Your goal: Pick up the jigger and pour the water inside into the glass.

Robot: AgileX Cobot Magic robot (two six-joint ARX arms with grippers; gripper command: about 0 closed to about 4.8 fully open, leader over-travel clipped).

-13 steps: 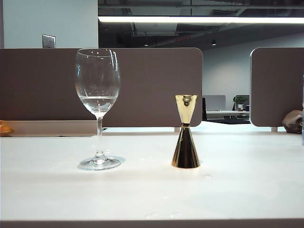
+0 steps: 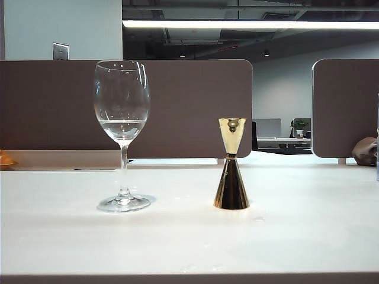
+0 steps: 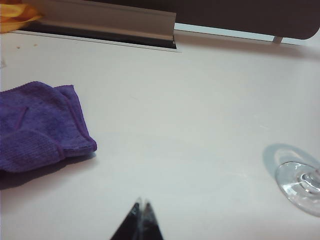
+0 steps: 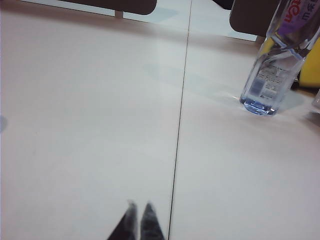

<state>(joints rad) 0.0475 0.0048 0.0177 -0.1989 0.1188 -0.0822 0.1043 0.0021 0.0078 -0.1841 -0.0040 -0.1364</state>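
The gold jigger (image 2: 231,171) stands upright on the white table, dark larger cone down, right of centre in the exterior view. To its left stands the stemmed glass (image 2: 122,118), with clear water (image 2: 122,125) low in its bowl. Only the glass's foot (image 3: 300,186) shows in the left wrist view. My left gripper (image 3: 141,202) is shut, holding nothing, above bare table away from that foot. My right gripper (image 4: 139,205) is shut and empty over bare table beside a seam. Neither arm appears in the exterior view. The inside of the jigger is hidden.
A purple cloth (image 3: 37,127) lies on the table on the left arm's side. A clear plastic bottle (image 4: 272,65) stands on the right arm's side. Brown partition panels (image 2: 189,106) run along the table's far edge. A table seam (image 4: 180,120) crosses the right wrist view.
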